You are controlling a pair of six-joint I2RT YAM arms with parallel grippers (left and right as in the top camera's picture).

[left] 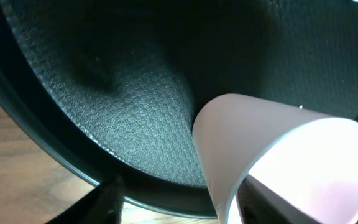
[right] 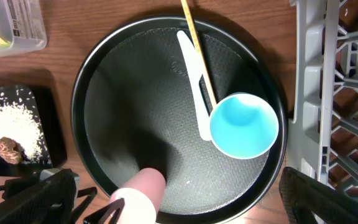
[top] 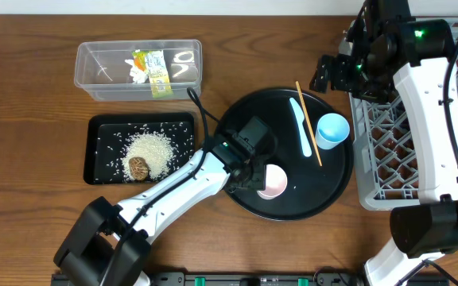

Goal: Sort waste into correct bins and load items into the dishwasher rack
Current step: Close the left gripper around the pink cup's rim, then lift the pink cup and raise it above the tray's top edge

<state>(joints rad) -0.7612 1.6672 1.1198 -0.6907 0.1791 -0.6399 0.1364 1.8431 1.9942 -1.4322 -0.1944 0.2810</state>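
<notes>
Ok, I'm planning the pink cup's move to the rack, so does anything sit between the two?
Partly. The light blue cup, with the white utensil and chopstick beside it, sits on the round black tray between the pink cup and the middle of the dishwasher rack. The right arm hangs over the rack.

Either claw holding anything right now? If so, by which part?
Left claw is at the pink cup, near its rim; an actual grip cannot be told. Right claw is open and empty.

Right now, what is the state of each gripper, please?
Left gripper: at the small pink cup, grip cannot be told.
Right gripper: open, empty.
</notes>
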